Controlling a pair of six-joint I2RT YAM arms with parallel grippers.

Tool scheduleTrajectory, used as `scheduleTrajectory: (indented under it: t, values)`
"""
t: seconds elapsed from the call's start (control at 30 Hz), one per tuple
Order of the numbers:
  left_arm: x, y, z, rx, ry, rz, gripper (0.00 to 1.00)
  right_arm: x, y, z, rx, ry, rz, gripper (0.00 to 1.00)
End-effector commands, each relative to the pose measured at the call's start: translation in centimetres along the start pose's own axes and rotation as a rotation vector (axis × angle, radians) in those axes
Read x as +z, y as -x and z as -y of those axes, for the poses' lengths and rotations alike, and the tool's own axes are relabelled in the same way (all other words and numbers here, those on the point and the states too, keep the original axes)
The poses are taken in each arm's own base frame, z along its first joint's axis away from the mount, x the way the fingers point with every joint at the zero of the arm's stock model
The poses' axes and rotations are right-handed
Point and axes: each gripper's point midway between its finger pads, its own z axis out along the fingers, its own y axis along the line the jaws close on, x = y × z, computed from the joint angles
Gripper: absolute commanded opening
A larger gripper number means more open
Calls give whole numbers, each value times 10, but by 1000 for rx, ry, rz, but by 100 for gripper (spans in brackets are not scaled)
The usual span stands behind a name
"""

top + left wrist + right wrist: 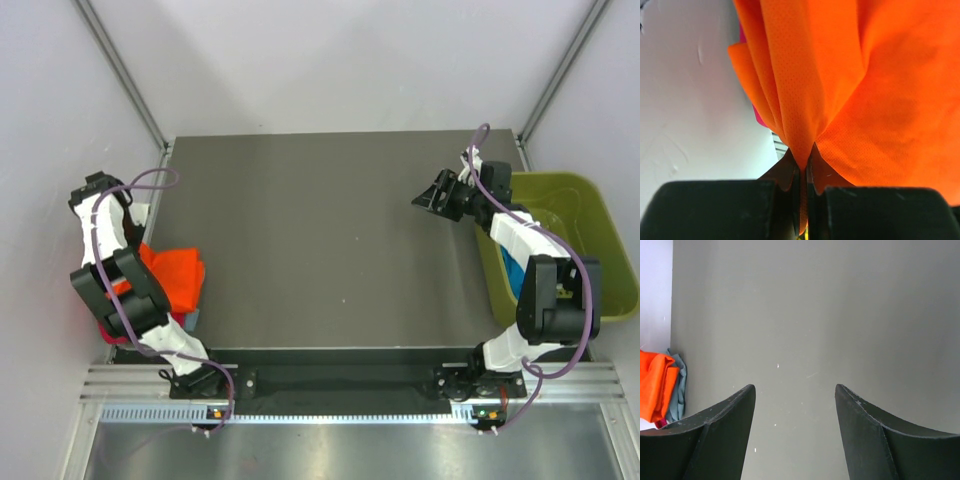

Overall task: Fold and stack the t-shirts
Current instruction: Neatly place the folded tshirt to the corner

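Subject: bright orange mesh-knit cloth t-shirt (880, 100). Likely soft, light and limp; it hangs in deep folds and should sag rather than hold shape. Judged best taken at a hem or shoulder edge, two corners apart, to spread flat. Now pinched tight on a gathered pleat by the left end effector (803, 172), at 8 o'clock on the dark grey desk (330, 240). A magenta-pink tee (760, 117) peeks behind; a grey-blue tee (679, 385) lies just beside. The right end effector (795, 405) is wide and empty at 2 o'clock.

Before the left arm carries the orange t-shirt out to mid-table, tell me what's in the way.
Nothing visible. The left gripper is shut on the orange t-shirt at the left edge of the table; no object lies between it and the middle. The right gripper hangs open by the green bin, off that path.
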Motion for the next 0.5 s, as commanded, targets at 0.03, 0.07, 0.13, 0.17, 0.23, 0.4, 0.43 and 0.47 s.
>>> scheduleTrajectory:
  t: [0.03,0.07,0.13,0.17,0.23,0.4,0.43,0.47]
  values:
    - [-4,16,-23,-58,65,42,0,-7,19,-9,-64,21,59,65]
    - [-4,17,-24,-61,72,44,0,-7,20,-7,-64,18,58,65]
    - [-3,17,-26,-75,79,37,0,-6,21,-7,-66,17,61,65]
    - [-3,16,-24,-73,69,29,0,-6,22,-7,-66,19,64,65]
    - [-7,16,-22,-74,58,37,24,-4,22,-6,-65,17,60,65]
    - [-45,18,-17,-106,39,159,77,-9,32,-7,-80,16,80,65]
    - [-54,20,-16,-121,34,185,78,-11,34,-8,-84,15,85,66]
    - [-70,29,-17,-141,28,247,79,-14,38,-10,-102,15,97,66]
